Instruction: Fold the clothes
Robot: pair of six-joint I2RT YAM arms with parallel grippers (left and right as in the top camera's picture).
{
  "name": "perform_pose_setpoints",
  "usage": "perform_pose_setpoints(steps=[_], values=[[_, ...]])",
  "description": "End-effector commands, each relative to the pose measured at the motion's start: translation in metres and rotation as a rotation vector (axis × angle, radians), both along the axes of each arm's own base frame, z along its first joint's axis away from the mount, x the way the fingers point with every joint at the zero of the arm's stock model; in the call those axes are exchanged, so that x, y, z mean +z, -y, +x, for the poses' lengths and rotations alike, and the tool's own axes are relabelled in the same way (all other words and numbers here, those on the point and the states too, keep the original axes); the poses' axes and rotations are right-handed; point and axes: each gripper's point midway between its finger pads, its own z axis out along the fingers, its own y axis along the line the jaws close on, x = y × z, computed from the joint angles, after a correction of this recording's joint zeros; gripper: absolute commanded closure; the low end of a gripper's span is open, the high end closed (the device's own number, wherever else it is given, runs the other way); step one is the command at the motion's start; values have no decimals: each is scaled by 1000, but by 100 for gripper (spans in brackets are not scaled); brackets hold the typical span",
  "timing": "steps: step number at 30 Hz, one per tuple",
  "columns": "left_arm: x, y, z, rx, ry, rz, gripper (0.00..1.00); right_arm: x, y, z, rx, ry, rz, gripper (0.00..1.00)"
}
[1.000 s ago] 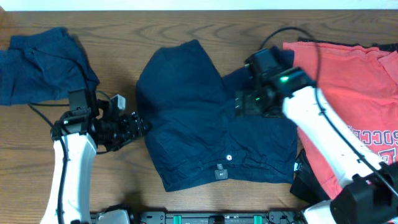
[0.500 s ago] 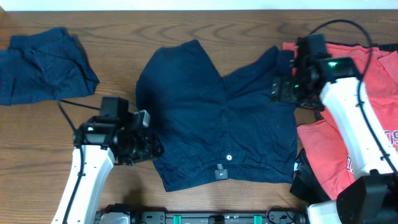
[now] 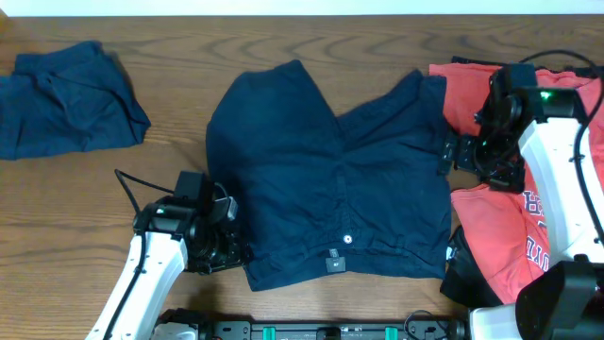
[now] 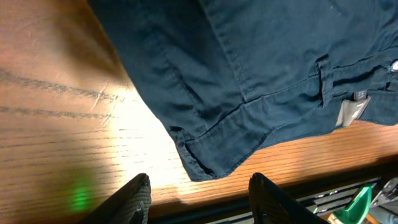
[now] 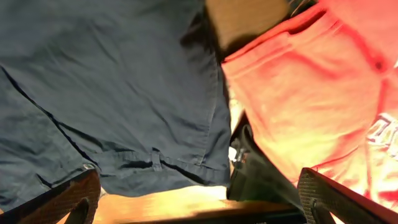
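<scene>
A dark navy garment (image 3: 330,179) lies spread flat in the middle of the table, with a button and belt loops along its near hem. My left gripper (image 3: 234,250) sits low at its near left corner. In the left wrist view the left gripper (image 4: 200,198) is open, and the navy corner (image 4: 199,165) lies just past the fingertips, not between them. My right gripper (image 3: 444,156) hovers at the garment's right edge, wide open and empty (image 5: 199,199), above the navy cloth (image 5: 112,81) and the coral-red shirt (image 5: 311,93). That coral-red shirt (image 3: 495,231) has printed lettering.
A second navy garment (image 3: 66,99) lies crumpled at the far left. A dark cloth (image 3: 462,269) pokes out under the red shirt at the near right. A black rail (image 3: 311,331) runs along the table's front edge, close behind the left gripper.
The left arm swung in and toward the front edge, to the garment's near left corner, and its jaws narrowed. The right arm drew back to the right, from over the navy garment's right part to its right edge.
</scene>
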Motion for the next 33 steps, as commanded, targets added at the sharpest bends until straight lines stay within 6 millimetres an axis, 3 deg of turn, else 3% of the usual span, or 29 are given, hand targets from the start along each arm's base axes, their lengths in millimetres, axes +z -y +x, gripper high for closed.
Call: perform_pose_setpoints(steps=[1,7,14,23,33], values=[[-1,-1,-1,14,2,12,47,-23,-18,-17,16,-52,92,1],[-6,-1,-2,29,-5,13,46,-69,-27,-53,22,-156,126,1],[-26,-3,-14,48,-35,17,41,-95,-42,-81,46,-217,174,1],[-35,-1,-21,61,-57,5,41,-109,-64,-89,96,-208,229,1],[-36,4,-18,68,-42,-29,40,-113,-71,-81,111,-167,225,12]])
